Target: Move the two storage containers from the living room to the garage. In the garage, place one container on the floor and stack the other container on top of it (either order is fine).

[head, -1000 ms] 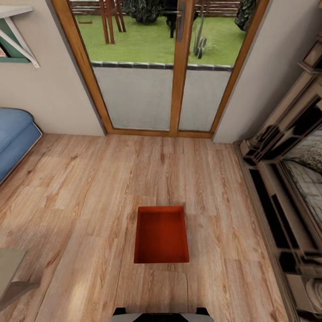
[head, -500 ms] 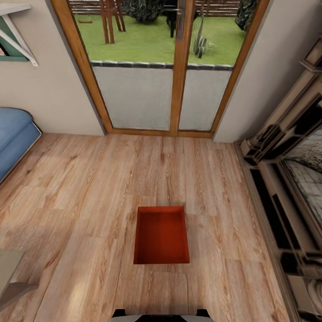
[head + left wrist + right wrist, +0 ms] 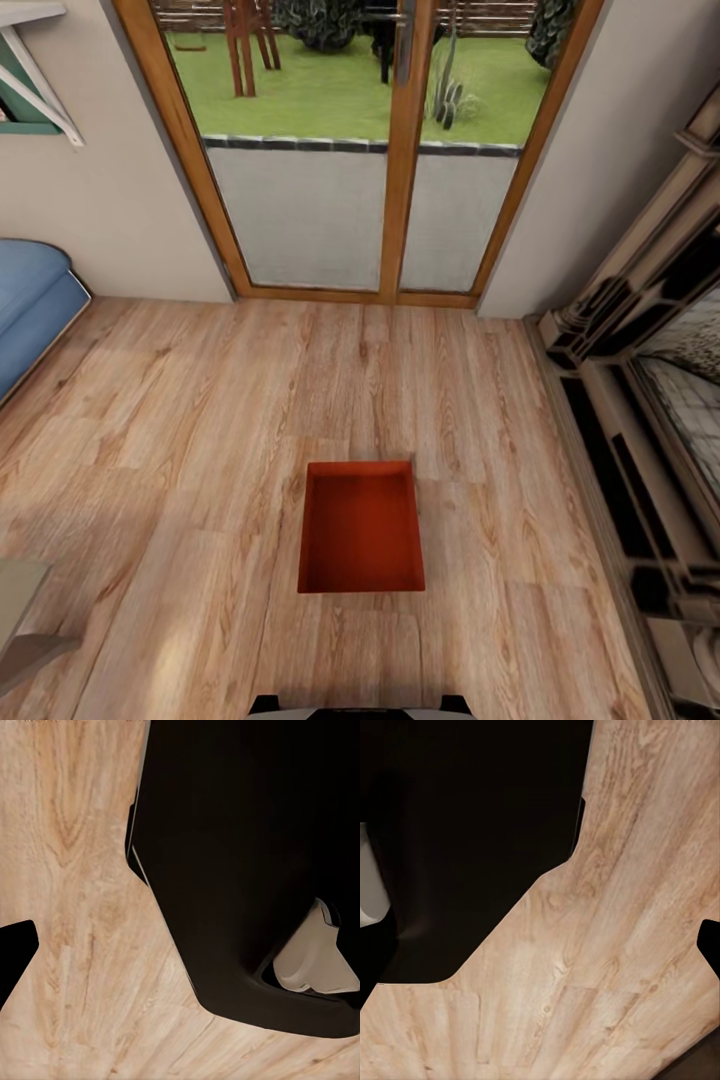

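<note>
One red-orange open-top storage container sits empty on the light wood plank floor of the living room, straight ahead of me and just beyond my base. Its long side runs away from me toward the glass doors. In both wrist views I look down past my own dark body onto the planks. A small dark tip at the edge of each wrist view may be a finger; how the jaws stand cannot be read.
Wood-framed glass doors close the far wall, with a lawn beyond. A blue sofa stands at the left and a dark fireplace surround along the right. A grey furniture corner juts in at the lower left.
The whole head view has shifted very slightly, so the camera moved a little. The container lies where it was.
</note>
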Robot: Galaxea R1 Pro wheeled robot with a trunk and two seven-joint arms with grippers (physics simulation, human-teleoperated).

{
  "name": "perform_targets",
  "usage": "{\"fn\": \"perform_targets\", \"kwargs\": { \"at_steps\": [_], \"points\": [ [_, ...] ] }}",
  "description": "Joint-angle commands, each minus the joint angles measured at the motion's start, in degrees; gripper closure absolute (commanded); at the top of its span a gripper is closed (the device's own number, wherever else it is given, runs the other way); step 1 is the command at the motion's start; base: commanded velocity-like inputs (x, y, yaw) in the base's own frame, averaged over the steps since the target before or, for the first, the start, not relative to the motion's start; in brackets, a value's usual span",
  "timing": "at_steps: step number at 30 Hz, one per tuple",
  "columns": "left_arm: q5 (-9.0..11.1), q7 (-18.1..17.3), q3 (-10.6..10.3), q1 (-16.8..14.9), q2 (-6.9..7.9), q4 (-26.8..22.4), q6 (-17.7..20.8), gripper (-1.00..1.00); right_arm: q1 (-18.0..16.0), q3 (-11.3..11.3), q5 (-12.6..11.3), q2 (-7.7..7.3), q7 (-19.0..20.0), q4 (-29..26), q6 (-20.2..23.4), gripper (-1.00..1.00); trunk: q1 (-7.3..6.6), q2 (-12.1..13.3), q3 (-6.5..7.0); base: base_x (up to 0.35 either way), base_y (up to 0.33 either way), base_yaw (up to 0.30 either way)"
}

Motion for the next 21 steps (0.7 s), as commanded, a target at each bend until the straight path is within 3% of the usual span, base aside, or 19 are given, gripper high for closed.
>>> {"fn": "perform_targets", "kwargs": {
  "at_steps": [1,21],
  "points": [
    [0.49,0.03,-0.49,-0.01,0.00,0.03,-0.16,-1.00,-0.06,-0.09,0.58,0.00,0.06,0.17,-0.32,-1.00,0.23,-0.46,-0.22,0.000,0.000,0.000],
    [0.52,0.03,-0.49,-0.01,0.06,0.03,-0.50,-1.00,-0.06,-0.06,0.66,-0.05,0.01,0.16,-0.42,-1.00,4.63,-8.48,-3.81,0.000,0.000,0.000]
  ]
}}
